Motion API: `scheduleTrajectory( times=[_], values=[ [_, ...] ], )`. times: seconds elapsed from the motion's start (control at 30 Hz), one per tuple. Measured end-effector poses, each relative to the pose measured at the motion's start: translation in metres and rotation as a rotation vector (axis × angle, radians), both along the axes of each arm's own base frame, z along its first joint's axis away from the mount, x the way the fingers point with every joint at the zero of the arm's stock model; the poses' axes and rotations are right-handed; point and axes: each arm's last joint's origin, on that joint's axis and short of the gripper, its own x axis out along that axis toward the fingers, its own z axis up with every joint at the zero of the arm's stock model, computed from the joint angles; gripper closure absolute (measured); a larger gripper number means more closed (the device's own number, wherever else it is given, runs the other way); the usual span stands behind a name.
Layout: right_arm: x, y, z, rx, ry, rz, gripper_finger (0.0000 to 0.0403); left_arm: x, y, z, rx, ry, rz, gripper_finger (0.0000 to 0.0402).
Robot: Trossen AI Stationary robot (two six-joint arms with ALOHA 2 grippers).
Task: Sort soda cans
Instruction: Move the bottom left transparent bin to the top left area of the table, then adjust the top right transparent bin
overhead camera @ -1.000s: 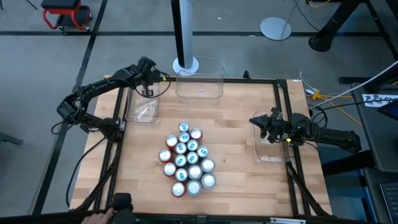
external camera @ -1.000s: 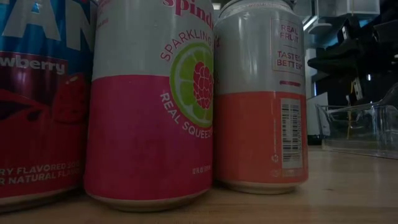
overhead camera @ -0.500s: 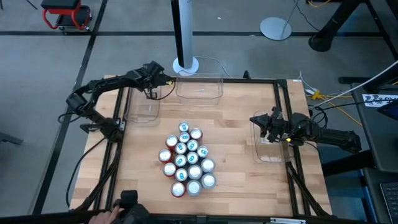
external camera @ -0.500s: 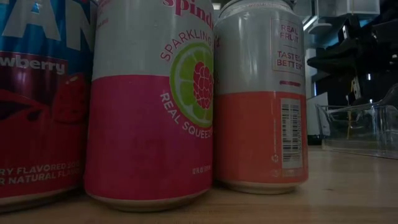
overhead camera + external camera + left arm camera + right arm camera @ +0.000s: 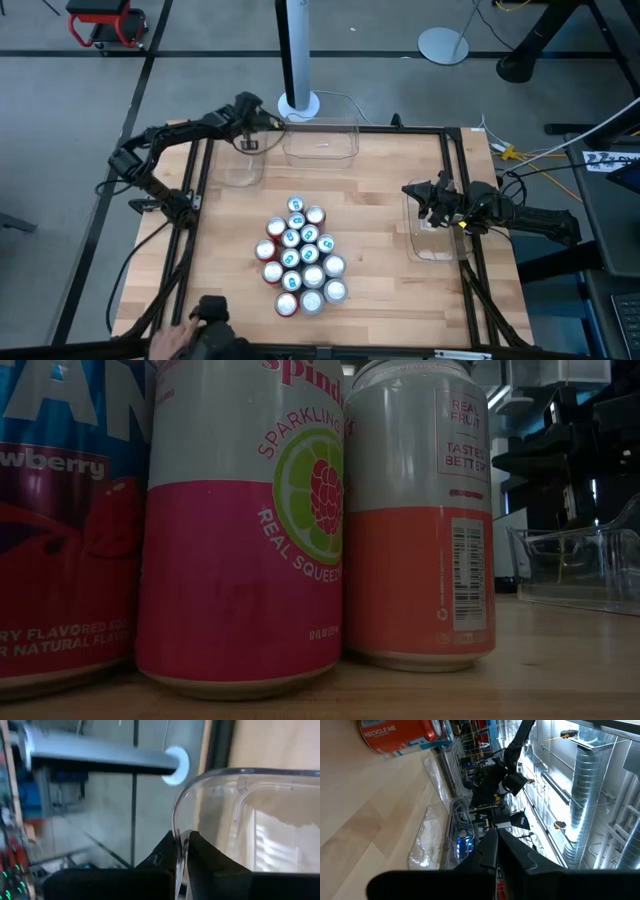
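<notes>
As clustered, soda cans (image 5: 303, 255) upright.

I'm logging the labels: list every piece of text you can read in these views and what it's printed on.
"SPARKLING", "REAL SQUEEZED", partly cut off: pink can, low view.
"REAL FRUIT", "TASTES BETTER": orange can, beside it.
"...wberry", "FLAVORED", cut off: blue can.
"RECYCLE ME": red can, right wrist view.
Barcode digits and the lettering on the can tops in the high view: too small to read.
</notes>
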Motion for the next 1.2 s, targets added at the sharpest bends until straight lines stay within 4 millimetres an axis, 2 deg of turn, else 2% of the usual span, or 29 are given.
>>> scheduleTrajectory(
  times=[0.13, 0.43, 0.8, 0.97, 1.07, 1.2],
  values=[
    [0.000, 0.000, 0.000, 0.000, 0.000, 0.000, 0.0388, -0.001, 0.006, 0.003, -0.004, -0.062, -0.085, 0.0382],
    [0.000, 0.000, 0.000, 0.008, -0.002, 0.001, 0.0388, -0.002, 0.010, 0.006, 0.027, -0.089, -0.067, 0.0375],
    [0.000, 0.000, 0.000, 0.008, -0.001, 0.001, 0.0388, -0.002, 0.010, 0.005, 0.023, -0.095, -0.059, 0.0272],
    [0.000, 0.000, 0.000, 0.008, 0.000, 0.000, 0.0388, -0.001, 0.010, 0.006, 0.041, -0.107, -0.056, 0.0244],
    [0.000, 0.000, 0.000, 0.008, -0.001, 0.000, 0.0388, 0.005, 0.006, 0.013, 0.098, -0.092, -0.060, 0.0236],
    [0.000, 0.000, 0.000, 0.035, -0.007, 0.002, 0.0388, 0.014, -0.005, 0.039, 0.193, -0.110, -0.056, 0.0234]
  ],
)
